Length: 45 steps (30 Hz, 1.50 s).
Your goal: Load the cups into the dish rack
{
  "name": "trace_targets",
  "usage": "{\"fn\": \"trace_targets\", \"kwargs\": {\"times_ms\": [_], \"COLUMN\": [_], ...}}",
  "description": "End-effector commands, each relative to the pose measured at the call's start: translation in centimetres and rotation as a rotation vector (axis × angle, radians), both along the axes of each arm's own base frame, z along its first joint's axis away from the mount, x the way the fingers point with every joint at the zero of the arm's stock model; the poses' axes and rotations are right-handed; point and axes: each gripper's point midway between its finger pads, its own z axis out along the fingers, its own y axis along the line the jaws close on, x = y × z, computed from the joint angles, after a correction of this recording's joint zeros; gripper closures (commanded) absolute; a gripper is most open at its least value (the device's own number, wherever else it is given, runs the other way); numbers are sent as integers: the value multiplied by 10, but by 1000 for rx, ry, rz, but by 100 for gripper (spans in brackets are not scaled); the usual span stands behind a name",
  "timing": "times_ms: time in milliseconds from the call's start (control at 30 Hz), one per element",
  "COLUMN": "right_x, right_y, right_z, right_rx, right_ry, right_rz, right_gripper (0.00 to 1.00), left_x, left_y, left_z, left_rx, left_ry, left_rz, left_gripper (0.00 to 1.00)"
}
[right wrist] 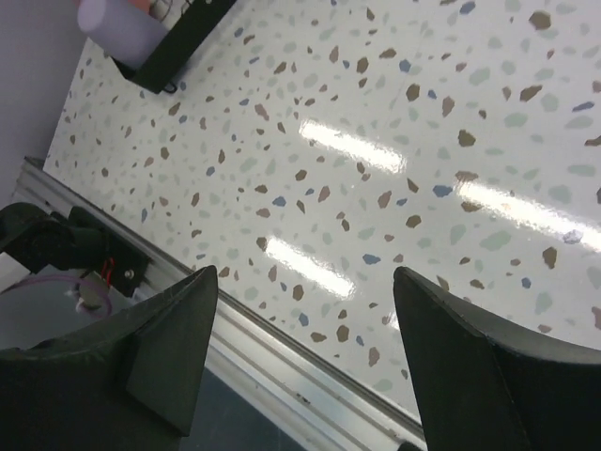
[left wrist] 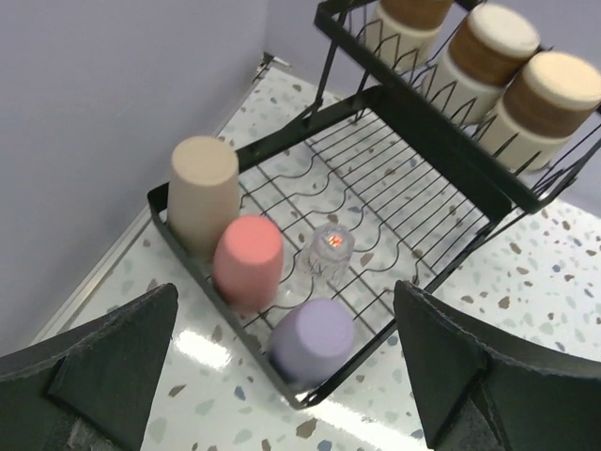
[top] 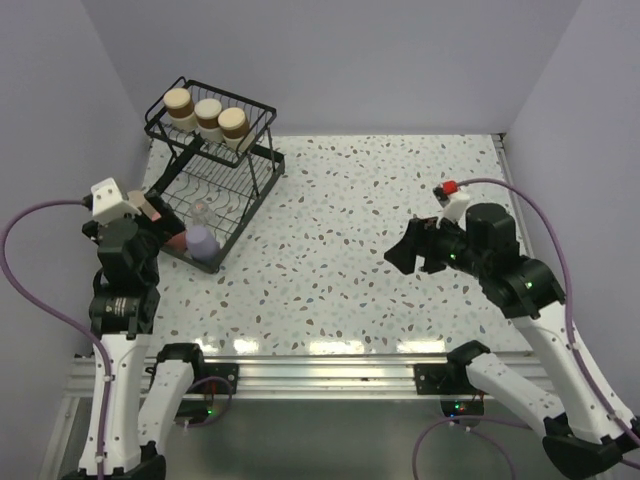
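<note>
Step looks like the wrap-up: no cup shows outside the dish rack (left wrist: 178, 240), so my read is loading is done and what's left is backing the arms off cleanly.

Left gripper (left wrist: 286, 310) hangs over the near-left corner of the rack, jaws spread wide, nothing held. To clear well, lift straight up first, then pull toward the near edge. Keep the jaws spread and don't swing sideways, since the lavender cup (left wrist: 313, 338) sits right against the near rim and the red-pink cup (left wrist: 247, 258) is just beside it; a clip could tip either one.

Right gripper (right wrist: 305, 282) is over bare table (top: 380, 220), well right of the rack, jaws also apart and empty. It has no job here, so park it.

Counts:
- Lower tray holds four, mouths down by the look of them: one tan cup (left wrist: 202, 193) far-left, one red-pink, one clear glass cup (left wrist: 331, 249), one lavender.
- Upper basket (left wrist: 352, 42) holds three pale cups with brown bands (left wrist: 488, 47) in a row.
- Seven cups total, all in the one rack at far left of the table.
- Two grippers, both empty.
</note>
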Motion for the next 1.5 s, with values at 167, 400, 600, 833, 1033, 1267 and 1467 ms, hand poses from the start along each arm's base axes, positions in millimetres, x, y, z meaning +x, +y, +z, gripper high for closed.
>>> {"fn": "trace_targets", "kwargs": {"times_ms": [167, 400, 600, 833, 1033, 1267, 1467], "right_x": [-11, -30, -28, -29, -28, -26, -27], "right_y": [-47, -69, -65, -67, -63, -56, -51], "right_z": [29, 9, 1, 8, 7, 3, 3], "right_rx": [-53, -55, -41, -21, 6, 13, 27], "right_ry": [-337, -370, -259, -263, -247, -210, -202], "right_rz": [-121, -194, -222, -244, -251, -228, -203], "right_gripper": [11, 2, 2, 2, 2, 2, 2], "left_x": [-35, -29, -25, -30, -25, -25, -24], "left_y": [23, 16, 16, 21, 17, 16, 16], "left_z": [-72, -72, -99, -92, -94, -94, -97], "left_rx": [78, 105, 135, 185, 194, 206, 209], "left_ry": [55, -31, -134, -205, -204, -200, -187], "left_rz": [123, 61, 55, 76, 51, 38, 35], "left_gripper": [0, 0, 0, 0, 0, 0, 0]}}
